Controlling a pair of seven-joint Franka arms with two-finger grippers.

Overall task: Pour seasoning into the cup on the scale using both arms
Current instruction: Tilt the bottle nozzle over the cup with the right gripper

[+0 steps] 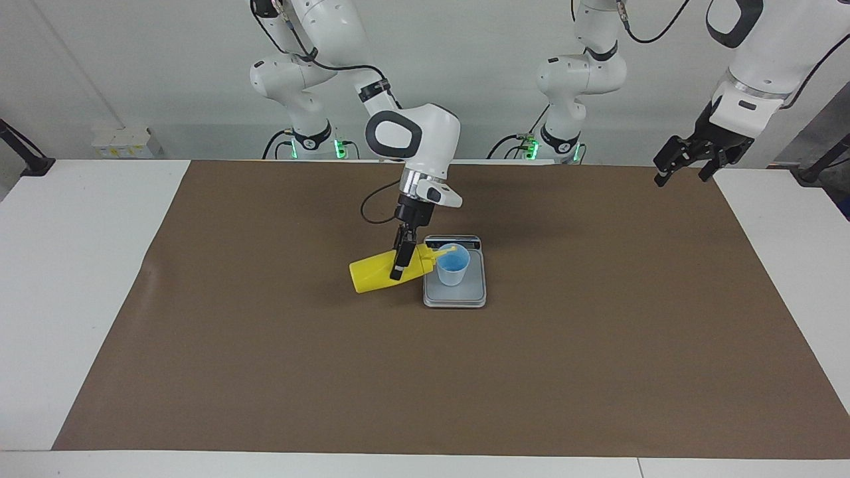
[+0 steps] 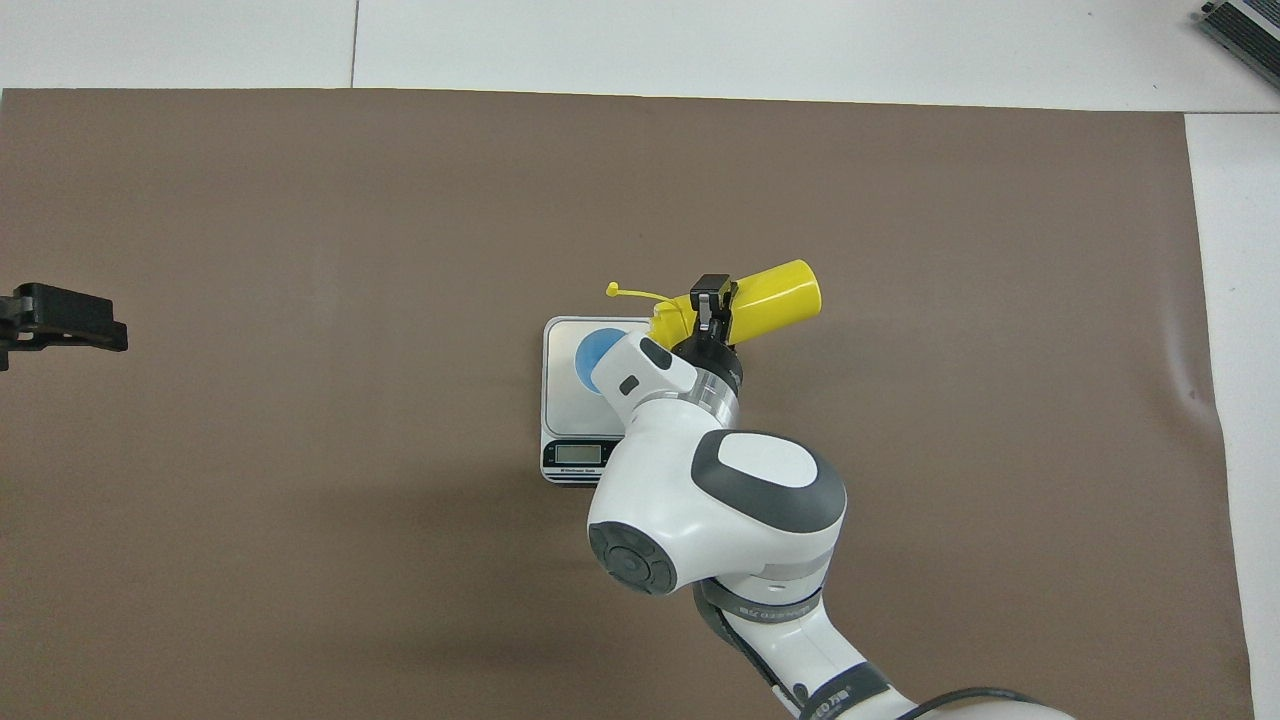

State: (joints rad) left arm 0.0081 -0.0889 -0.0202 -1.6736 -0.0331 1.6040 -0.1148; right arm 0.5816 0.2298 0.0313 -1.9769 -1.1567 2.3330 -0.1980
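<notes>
The white bench (image 1: 80,279) carries a wide brown paper mat (image 1: 597,345). Near its middle lies the flat silver-grey rectangular scale (image 1: 465,295), with the small light blue tapered plastic cup (image 1: 453,265) standing on its plate. The right hand (image 1: 400,260) is clamped on the bright yellow cylindrical plastic squeeze bottle (image 1: 372,273), tipped almost flat beside the scale toward the right arm's end, nozzle over the cup's rim. The left hand (image 1: 687,159) waits with fingers apart, above the mat's edge at the left arm's end.
</notes>
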